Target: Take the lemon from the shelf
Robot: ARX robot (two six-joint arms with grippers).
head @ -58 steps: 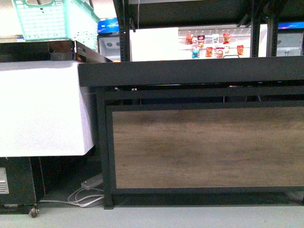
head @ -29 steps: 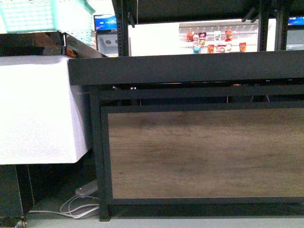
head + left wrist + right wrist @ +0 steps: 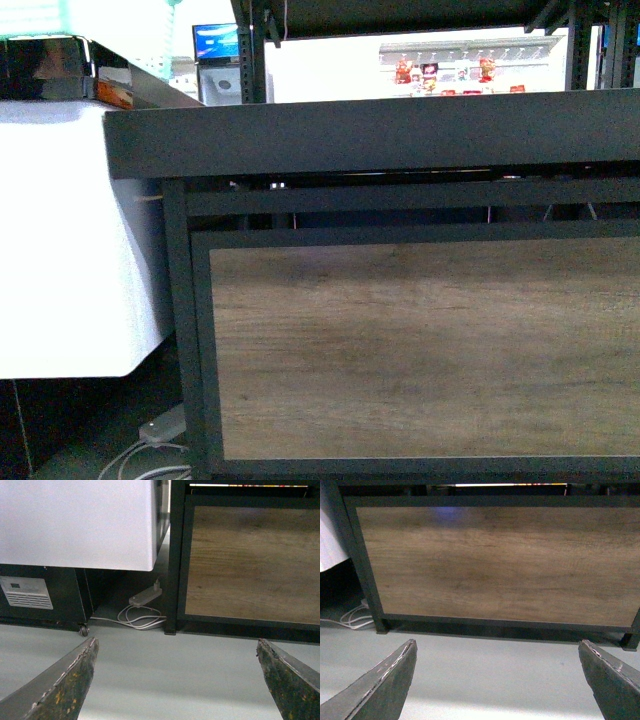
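Front view: shelf (image 3: 420,350) nearer than before, approach likely underway; lemon unseen; left tool (image 3: 176,641), right tool (image 3: 497,642) apart, empty.

readable text: none in any view.
blue screen (image 3: 216,42): lit, in the background beyond the shelf (image 3: 370,130); white marks on it too blurred to read.
hanging packets (image 3: 430,72): red and white print, far back in the bright area; too small to make out.
orange patch (image 3: 114,95): above the white cabinet (image 3: 60,240), left of the shelf; possibly a label, no letters resolved.
vent panel (image 3: 25,592): white plate on the black base unit (image 3: 45,595); small mark at its top, not legible.
coloured strip (image 3: 248,485): thin band at the shelf's upper edge, left wrist view; colour only, no characters.
right wrist view: nothing legible.
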